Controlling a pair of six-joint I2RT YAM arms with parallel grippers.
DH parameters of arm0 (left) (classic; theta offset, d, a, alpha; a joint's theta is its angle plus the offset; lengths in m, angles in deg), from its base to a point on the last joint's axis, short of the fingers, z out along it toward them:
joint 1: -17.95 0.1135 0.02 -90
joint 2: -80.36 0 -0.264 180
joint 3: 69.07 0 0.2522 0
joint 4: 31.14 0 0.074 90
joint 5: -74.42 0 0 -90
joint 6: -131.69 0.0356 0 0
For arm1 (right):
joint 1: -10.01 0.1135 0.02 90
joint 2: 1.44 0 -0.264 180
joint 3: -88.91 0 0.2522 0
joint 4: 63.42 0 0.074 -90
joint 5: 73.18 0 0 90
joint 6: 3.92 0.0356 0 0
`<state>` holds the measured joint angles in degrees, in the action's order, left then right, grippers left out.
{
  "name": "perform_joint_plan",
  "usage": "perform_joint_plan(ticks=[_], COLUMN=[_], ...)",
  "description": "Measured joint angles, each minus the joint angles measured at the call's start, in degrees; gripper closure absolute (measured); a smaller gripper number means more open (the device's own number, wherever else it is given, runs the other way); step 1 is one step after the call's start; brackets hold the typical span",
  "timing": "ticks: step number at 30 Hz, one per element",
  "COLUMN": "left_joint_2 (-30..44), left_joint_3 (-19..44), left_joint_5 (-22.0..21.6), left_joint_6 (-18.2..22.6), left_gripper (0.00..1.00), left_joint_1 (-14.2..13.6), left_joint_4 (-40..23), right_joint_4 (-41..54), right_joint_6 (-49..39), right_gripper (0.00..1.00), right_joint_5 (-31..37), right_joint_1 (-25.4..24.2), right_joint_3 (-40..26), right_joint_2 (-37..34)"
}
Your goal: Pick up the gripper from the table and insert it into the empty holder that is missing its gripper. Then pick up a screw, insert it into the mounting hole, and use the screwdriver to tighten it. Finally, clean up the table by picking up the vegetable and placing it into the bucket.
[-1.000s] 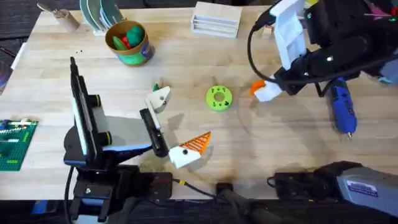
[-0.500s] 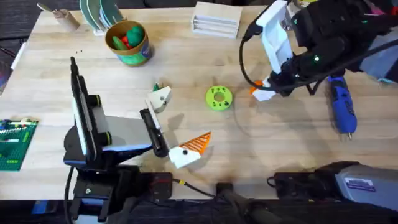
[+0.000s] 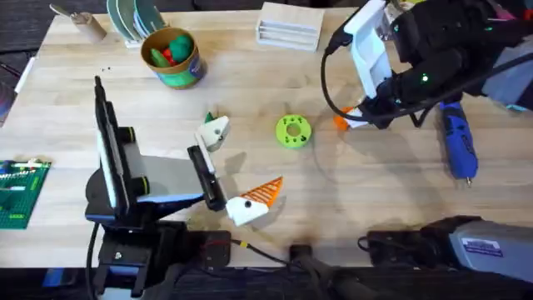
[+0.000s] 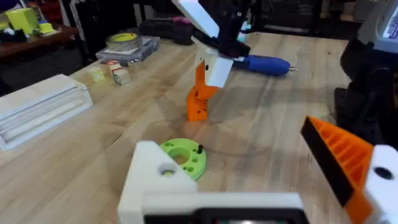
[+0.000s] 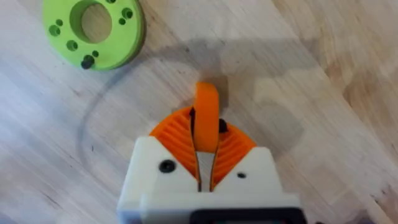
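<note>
My right gripper (image 3: 353, 117) is shut on the small orange gripper piece (image 5: 207, 102), held upright just over the table (image 3: 375, 192) to the right of a lime-green disc (image 3: 292, 131). I cannot tell whether the piece (image 4: 198, 99) touches the wood. My left gripper (image 3: 235, 167) stands open at the near middle. One of its fingers is the bare white holder (image 3: 215, 132); the other carries an orange ribbed pad. A dark screw (image 4: 200, 148) stands in the disc. The blue screwdriver (image 3: 458, 143) lies at the right. The bucket (image 3: 175, 58) at the far left holds a green toy vegetable and something red.
A white ridged block (image 3: 290, 23) lies at the far edge, with stacked plates (image 3: 133, 17) near the bucket. A green brick plate (image 3: 18, 193) sits at the left edge. Bare wood stretches between the disc and the screwdriver.
My right arm has swung a little left and away, carrying the orange piece with it, then turned its gripper in place. The left arm has not moved.
</note>
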<state>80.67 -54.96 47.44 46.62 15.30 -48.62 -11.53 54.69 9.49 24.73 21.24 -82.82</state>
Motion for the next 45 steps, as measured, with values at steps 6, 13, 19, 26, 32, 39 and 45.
perform_joint_plan(ticks=[6,13,19,26,32,39,45], left_joint_2=[-0.01,0.0,-0.01,0.01,0.0,-0.01,0.0], left_joint_3=[0.0,-0.01,-0.01,-0.01,-0.01,-0.01,-0.01], left_joint_5=[0.0,0.02,0.01,0.02,0.02,0.02,0.02], left_joint_6=[0.0,0.0,0.0,0.0,0.0,0.0,0.0], left_gripper=[0.008,0.008,0.008,0.008,0.008,0.008,0.008], left_joint_1=[0.0,0.0,0.0,0.0,0.0,0.0,0.0], left_joint_4=[0.0,0.0,0.0,0.0,0.0,0.0,0.0], right_joint_4=[-0.07,-0.02,0.73,1.09,1.46,9.07,4.31], right_joint_6=[0.0,0.01,0.59,1.85,4.35,11.62,19.7], right_gripper=[0.981,0.985,0.987,0.99,0.991,0.991,0.991], right_joint_5=[-0.02,-0.02,-0.02,-0.04,-0.07,0.44,-4.7], right_joint_1=[0.02,0.02,0.02,0.02,0.0,0.02,0.01], right_joint_3=[-0.02,-0.02,-0.13,-1.28,-1.55,-1.63,4.63], right_joint_2=[0.0,0.34,5.89,19.61,32.69,42.07,45.99])
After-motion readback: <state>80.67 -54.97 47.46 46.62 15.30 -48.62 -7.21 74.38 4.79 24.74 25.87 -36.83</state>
